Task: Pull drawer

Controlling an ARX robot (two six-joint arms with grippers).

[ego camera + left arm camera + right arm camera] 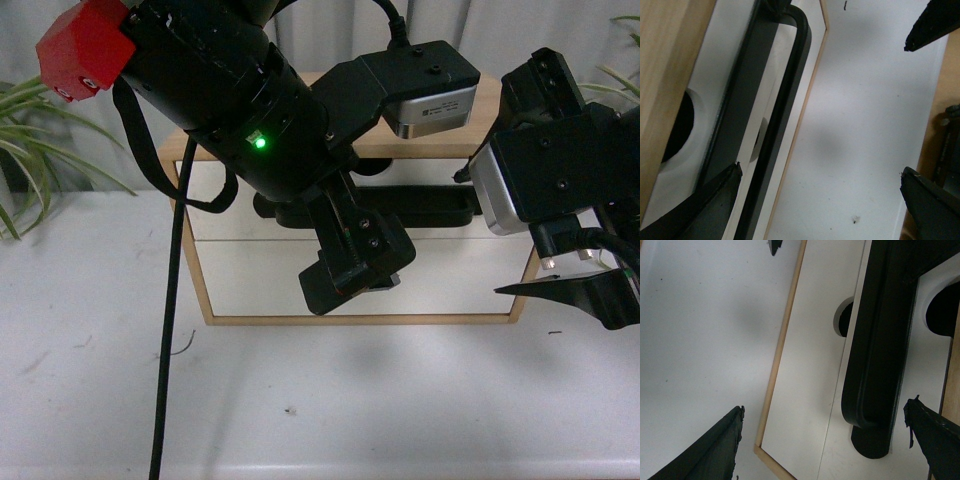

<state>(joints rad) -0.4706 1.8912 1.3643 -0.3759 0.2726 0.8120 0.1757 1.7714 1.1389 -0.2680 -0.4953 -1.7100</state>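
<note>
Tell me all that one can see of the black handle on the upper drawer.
The handle is a long black bar, smooth and matte, with rounded ends. It lies level across the white front of the drawer and stands a little off it. The drawer looks shut. The left gripper hangs open near it; whether a finger touches the bar cannot be told.

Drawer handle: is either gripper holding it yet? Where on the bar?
Nothing is held. The left gripper and right gripper both show their fingers spread wide, and neither is closed on the handle.
</note>
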